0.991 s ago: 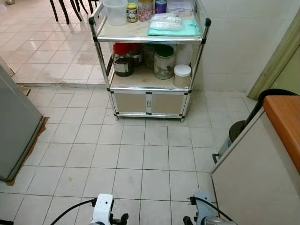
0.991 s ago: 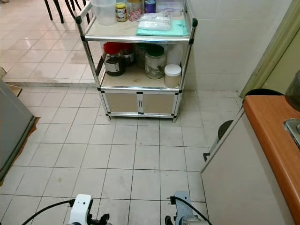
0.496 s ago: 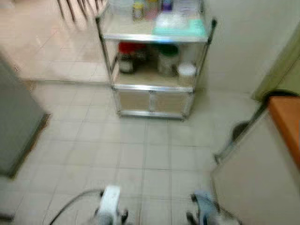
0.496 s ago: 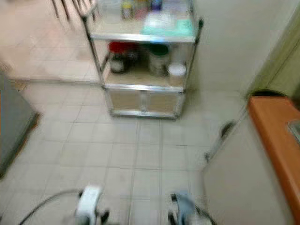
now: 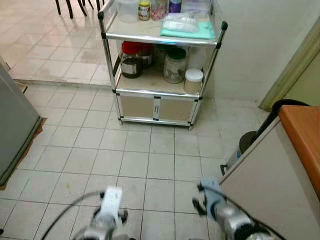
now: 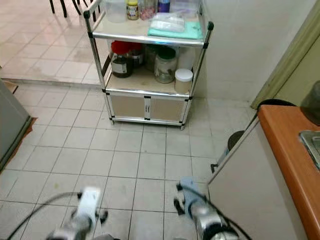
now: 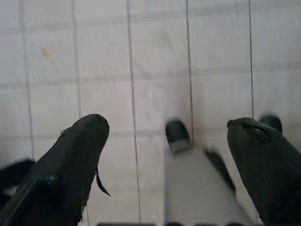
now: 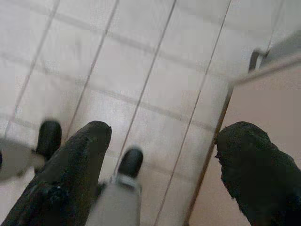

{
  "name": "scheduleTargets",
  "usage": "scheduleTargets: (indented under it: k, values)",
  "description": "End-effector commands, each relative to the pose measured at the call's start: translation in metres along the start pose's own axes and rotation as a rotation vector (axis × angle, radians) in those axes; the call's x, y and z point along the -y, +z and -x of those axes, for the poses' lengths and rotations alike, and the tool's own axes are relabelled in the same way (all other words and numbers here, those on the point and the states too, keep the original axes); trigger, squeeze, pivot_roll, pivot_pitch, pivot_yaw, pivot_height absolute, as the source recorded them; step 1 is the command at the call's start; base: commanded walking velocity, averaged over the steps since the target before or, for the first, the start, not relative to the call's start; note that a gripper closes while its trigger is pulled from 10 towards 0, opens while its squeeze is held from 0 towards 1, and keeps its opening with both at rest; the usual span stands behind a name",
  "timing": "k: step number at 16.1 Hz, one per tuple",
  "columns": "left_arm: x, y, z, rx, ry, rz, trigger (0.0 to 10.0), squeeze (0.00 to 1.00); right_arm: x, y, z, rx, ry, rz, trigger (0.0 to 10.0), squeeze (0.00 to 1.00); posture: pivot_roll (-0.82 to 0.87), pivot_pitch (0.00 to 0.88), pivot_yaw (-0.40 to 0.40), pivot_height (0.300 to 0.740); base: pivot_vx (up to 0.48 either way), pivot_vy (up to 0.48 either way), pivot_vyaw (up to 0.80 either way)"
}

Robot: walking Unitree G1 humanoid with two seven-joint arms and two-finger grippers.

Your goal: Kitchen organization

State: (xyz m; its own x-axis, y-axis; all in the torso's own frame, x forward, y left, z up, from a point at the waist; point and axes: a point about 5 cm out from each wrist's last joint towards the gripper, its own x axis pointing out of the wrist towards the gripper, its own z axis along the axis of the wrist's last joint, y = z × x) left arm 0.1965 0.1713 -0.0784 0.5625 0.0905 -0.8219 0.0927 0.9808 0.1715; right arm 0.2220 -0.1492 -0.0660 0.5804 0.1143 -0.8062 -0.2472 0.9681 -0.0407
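Pale floor tiles [image 5: 150,165] fill the middle of the frame, and about as many of them now lie between the robot and the metal shelf cart [image 5: 160,92] at upper centre as a second ago, so the camera has barely moved. The cart's jars [image 5: 175,65] and teal cloth [image 5: 187,31] sit untouched. At the bottom edge, the left gripper [image 7: 174,136] and right gripper [image 8: 160,141] have swung forward, fingers spread wide and empty. Judging by this, organizing hasn't started; the robot is only moving its arms.

Red-lidded jar [image 5: 131,60], teal cloth [image 5: 187,31] — orange counter [image 5: 305,131]
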Motion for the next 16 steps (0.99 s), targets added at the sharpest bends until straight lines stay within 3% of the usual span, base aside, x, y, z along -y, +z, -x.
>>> scheduleTargets:
  k: [1,5,6,7,8,9,11,14,16]
  values:
    - [-0.009,0.018,-0.001,0.076,0.021,-0.006,10.0,0.00,0.011,0.019,0.001,0.079,-0.013,-0.020,10.0,0.00,-0.03,0.000,-0.016,0.740,0.000,0.000,0.00]
    - [-0.018,0.065,0.002,0.273,0.040,0.016,10.0,0.00,0.032,0.061,0.006,0.258,-0.037,-0.044,10.0,0.02,-0.08,0.000,0.013,0.740,0.000,0.000,0.00]
    - [-0.022,0.083,0.005,0.358,0.041,0.040,10.0,0.00,0.034,0.078,0.011,0.349,-0.028,-0.050,10.0,0.17,-0.10,0.000,0.033,0.740,0.000,0.000,0.00]
    - [-0.024,0.087,0.007,0.383,0.044,0.055,10.0,0.00,0.035,0.083,0.013,0.378,-0.029,-0.051,10.0,0.24,-0.10,0.000,0.036,0.740,0.000,0.000,0.00]
    - [-0.025,0.097,0.012,0.446,0.044,0.095,10.0,0.00,0.035,0.090,0.017,0.433,-0.032,-0.048,10.0,0.79,-0.10,0.000,0.044,0.740,0.000,0.000,0.00]
    - [-0.024,0.104,0.018,0.506,0.024,0.123,10.0,0.00,0.037,0.095,0.022,0.492,-0.047,-0.073,10.0,1.00,-0.10,0.000,0.044,0.740,0.000,0.000,0.00]
    - [-0.021,0.117,0.044,0.701,-0.034,0.156,10.0,0.00,0.034,0.095,0.038,0.604,-0.097,-0.142,10.0,1.00,-0.06,0.000,0.020,0.740,0.000,0.000,0.00]
    - [-0.023,0.119,0.060,0.784,0.023,0.191,10.0,0.00,0.024,0.100,0.053,0.707,-0.087,-0.102,10.0,1.00,-0.05,0.000,0.023,0.740,0.000,0.000,-0.80]
    - [-0.022,0.116,0.071,0.812,0.012,0.190,10.0,0.00,0.027,0.106,0.068,0.766,-0.108,-0.140,10.0,1.00,-0.04,0.000,0.020,0.740,0.000,0.000,-0.80]
